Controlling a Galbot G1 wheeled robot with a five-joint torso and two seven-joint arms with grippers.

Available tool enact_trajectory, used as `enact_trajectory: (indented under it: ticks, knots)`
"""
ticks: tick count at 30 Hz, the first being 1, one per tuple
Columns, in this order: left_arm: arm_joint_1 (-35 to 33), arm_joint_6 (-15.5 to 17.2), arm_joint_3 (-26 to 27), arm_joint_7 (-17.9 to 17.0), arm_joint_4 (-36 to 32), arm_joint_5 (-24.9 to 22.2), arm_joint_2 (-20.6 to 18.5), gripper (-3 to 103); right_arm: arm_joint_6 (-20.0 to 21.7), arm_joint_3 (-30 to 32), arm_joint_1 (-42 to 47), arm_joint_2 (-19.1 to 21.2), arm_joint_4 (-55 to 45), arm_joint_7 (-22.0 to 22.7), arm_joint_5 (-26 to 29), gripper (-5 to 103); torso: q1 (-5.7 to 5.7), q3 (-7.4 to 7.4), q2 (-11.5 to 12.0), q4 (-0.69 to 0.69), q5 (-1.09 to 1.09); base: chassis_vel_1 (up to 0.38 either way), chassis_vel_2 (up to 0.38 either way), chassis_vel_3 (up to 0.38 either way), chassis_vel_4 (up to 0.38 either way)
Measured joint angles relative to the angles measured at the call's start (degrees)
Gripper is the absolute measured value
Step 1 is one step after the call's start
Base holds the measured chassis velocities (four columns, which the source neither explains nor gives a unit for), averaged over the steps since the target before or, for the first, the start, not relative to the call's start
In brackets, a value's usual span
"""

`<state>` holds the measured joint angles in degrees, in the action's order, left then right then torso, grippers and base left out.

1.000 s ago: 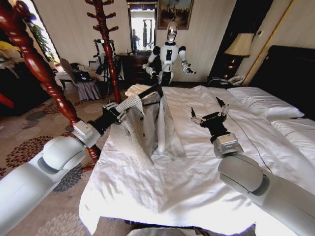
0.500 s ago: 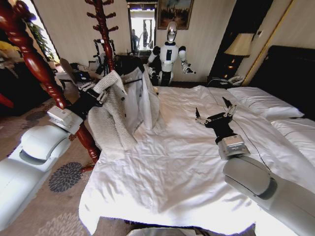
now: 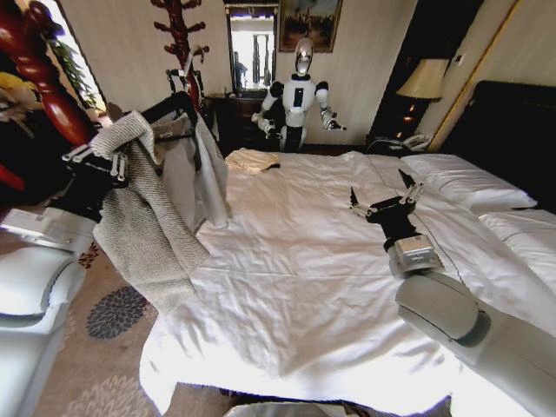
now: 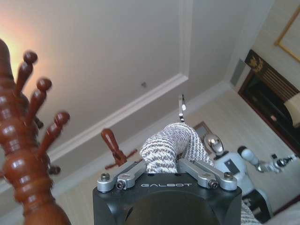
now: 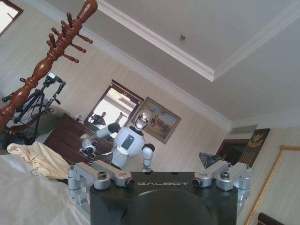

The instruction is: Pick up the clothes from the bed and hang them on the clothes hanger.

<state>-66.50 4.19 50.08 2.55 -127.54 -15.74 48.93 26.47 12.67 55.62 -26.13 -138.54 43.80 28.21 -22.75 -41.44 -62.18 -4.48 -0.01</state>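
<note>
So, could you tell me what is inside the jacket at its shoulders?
A black hanger sits inside the jacket, which the left gripper grips; most of the hanger is covered by cloth.

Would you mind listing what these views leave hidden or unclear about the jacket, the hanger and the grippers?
- Hanger, head view: the jacket drapes over its shoulders; hook lost against the wooden pole.
- Left gripper, left wrist view: knit fabric bunches between the fingers, hiding the grip point.
- Jacket hem, head view: the lower edge merges with the bed; contact unclear.
- Right gripper, open above the bed.
</note>
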Motion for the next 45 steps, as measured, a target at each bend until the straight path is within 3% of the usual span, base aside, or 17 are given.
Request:
enact_trajectory:
  ticks: [4,12,16,19,25,29,45]
  knots:
    - [-0.86,-4.60,-1.44,-0.58,1.08,4.79,3.03,7,-0.17,-0.09,0.24,-0.19,0.24,-0.13,-0.13,100,-0.03,-0.02,0.01,0.00,0.02,0.000,0.000,0.000,0.000]
    - [-0.72,-6.40,1.58,-1.46,-1.29,3.60,2.29,7,-0.29,0.82,1.40,0.21,-0.96,0.41,-0.22,100,-0.01,-0.01,0.01,0.01,0.01,0.000,0.000,0.000,0.000]
    - [-2.50,-7.66,5.74,-2.33,-3.37,1.01,3.11,7,-0.29,0.93,1.33,0.48,-1.10,0.53,-0.15,100,-0.01,0.00,0.01,-0.01,0.04,0.000,0.000,0.000,0.000]
    - [-5.16,-8.87,10.01,-3.34,-4.84,-2.01,6.52,7,-0.29,0.94,0.50,0.55,-0.77,0.58,0.15,100,-0.01,0.00,0.01,0.04,0.00,0.000,0.000,0.000,0.000]
    - [-7.22,-11.59,11.37,-2.90,-4.95,-5.04,12.61,7,-0.68,0.71,-0.51,1.33,-0.11,0.54,0.51,100,-0.01,-0.01,0.01,0.01,0.01,0.000,0.000,0.000,0.000]
    - [-4.70,-12.13,10.63,-3.12,-3.03,-8.57,15.24,7,-0.89,0.96,-0.63,2.11,-0.13,0.61,0.85,100,-0.01,-0.01,0.00,0.01,0.01,0.000,0.000,0.000,0.000]
    - [-0.64,-11.55,11.28,-3.79,0.26,-16.46,15.04,7,-1.08,0.96,-0.47,2.13,0.13,1.60,1.09,100,-0.02,-0.02,0.01,0.01,0.01,0.000,0.000,0.000,0.000]
